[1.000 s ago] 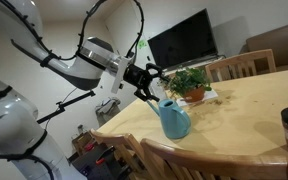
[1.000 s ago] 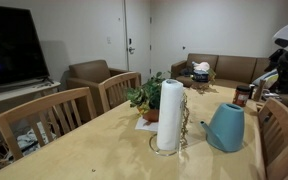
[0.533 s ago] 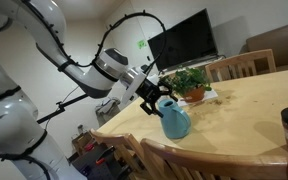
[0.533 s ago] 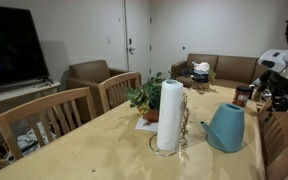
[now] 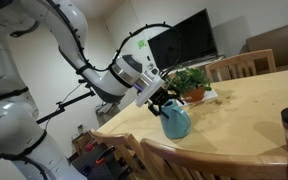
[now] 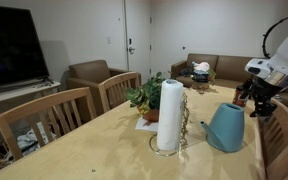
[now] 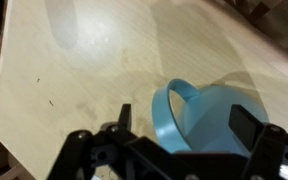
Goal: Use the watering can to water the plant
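Your gripper (image 5: 162, 100) hovers, jaws apart, over the watering can (image 5: 176, 122); come down off-centre and a finger may tip it across the table (image 5: 246, 112).

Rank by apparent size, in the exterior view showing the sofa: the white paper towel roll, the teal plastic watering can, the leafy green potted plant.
1. white paper towel roll, clearly the tallest.
2. teal plastic watering can and leafy green potted plant look alike; the plant stands farther back, so no ranking between them.

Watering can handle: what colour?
The watering can handle is teal-blue; clearest in the wrist view.
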`<control>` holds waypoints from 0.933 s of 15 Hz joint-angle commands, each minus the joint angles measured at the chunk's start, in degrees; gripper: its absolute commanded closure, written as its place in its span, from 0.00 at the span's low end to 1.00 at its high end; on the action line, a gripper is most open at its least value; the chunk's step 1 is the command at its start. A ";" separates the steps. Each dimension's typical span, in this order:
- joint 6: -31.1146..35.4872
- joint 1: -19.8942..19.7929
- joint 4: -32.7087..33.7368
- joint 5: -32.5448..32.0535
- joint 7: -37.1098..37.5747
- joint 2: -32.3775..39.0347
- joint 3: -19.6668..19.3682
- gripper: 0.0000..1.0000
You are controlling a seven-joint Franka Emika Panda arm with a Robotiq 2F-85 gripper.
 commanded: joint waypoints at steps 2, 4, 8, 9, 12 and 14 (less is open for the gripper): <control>3.57 -0.61 4.73 -2.82 0.03 3.45 -0.53 0.00; 3.81 -0.58 6.53 -4.61 0.72 4.27 -0.75 0.00; 6.56 -1.56 9.51 -6.83 0.41 6.89 -0.84 0.00; 7.69 -1.97 10.08 -6.92 0.25 7.79 -0.79 0.00; 9.62 -2.72 11.55 -7.19 0.23 9.85 -0.79 0.00; 10.78 -2.06 13.98 -11.47 2.03 10.04 -1.93 0.00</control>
